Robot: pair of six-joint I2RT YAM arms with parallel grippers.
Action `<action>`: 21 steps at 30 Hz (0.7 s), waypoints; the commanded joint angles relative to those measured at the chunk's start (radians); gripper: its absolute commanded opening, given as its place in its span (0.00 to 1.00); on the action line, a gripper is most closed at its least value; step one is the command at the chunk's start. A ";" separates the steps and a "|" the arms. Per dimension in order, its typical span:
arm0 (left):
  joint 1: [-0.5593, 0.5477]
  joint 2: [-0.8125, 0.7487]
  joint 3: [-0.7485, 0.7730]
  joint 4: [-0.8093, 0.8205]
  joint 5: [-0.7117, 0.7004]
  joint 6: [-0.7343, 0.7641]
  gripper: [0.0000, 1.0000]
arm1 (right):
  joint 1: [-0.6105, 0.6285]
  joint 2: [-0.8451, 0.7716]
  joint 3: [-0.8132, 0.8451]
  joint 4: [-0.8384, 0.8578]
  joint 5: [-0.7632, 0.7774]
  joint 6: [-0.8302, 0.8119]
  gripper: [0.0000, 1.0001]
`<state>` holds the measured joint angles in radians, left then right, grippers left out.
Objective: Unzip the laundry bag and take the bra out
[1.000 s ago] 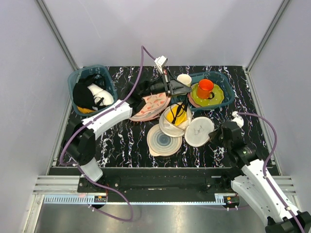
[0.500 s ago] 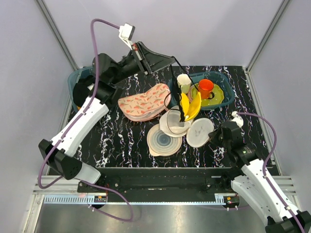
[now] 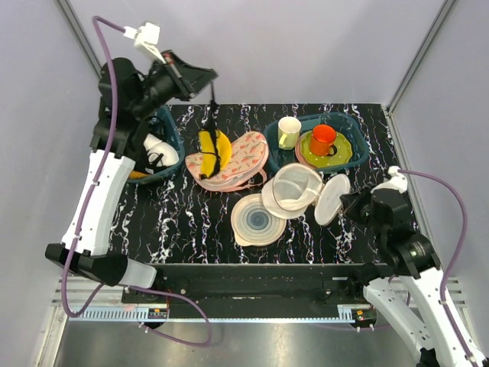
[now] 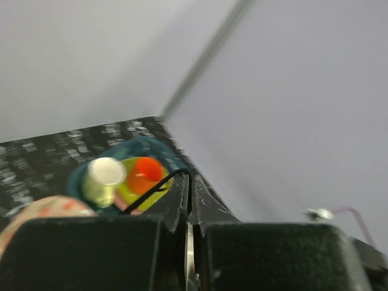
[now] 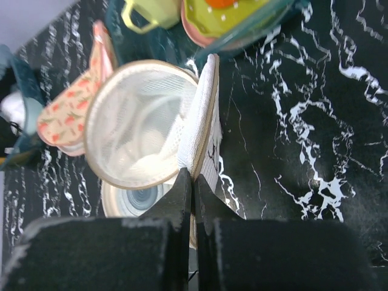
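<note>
Clutter first: a pink carrot-patterned cloth lies mid-surface, and a ringed pale disc sits nearer the front edge, partly overlapped by the laundry bag. At back right a teal basket holds an orange cup on a yellow-green plate, with a pale mug at its left end. At back left a teal bin holds black and white garments.

We note the bag lies open. Its flap is tilted up on the right and pinched at the rim by the closed right tool.

The left tool, high over the back left, is clamped on a thin black strap. The yellow bra hangs from the strap, outside the bag, over the cloth's left end; we cannot tell whether they touch.

The surface is black with white veining, enclosed by plain grey walls with metal corner rails.
</note>
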<state>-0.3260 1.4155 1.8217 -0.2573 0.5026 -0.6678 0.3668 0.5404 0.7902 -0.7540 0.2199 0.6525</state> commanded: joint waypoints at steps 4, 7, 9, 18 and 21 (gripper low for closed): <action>0.263 0.025 -0.001 -0.152 -0.116 0.105 0.00 | 0.006 -0.060 0.199 -0.082 0.159 -0.091 0.00; 0.324 0.075 0.001 -0.136 -0.134 0.102 0.00 | 0.006 -0.056 0.228 -0.091 0.199 -0.131 0.00; 0.373 0.121 0.013 -0.119 -0.130 0.088 0.00 | 0.006 -0.045 0.228 -0.088 0.213 -0.143 0.00; 0.496 0.143 0.028 -0.180 -0.236 0.071 0.00 | 0.006 0.000 0.181 -0.039 0.211 -0.152 0.00; 0.509 0.061 -0.010 -0.168 -0.308 0.099 0.00 | 0.006 0.030 0.175 -0.015 0.203 -0.157 0.00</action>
<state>0.1669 1.6104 1.8145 -0.4644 0.2993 -0.5945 0.3668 0.5331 0.9707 -0.8349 0.4019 0.5179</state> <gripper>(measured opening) 0.009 0.011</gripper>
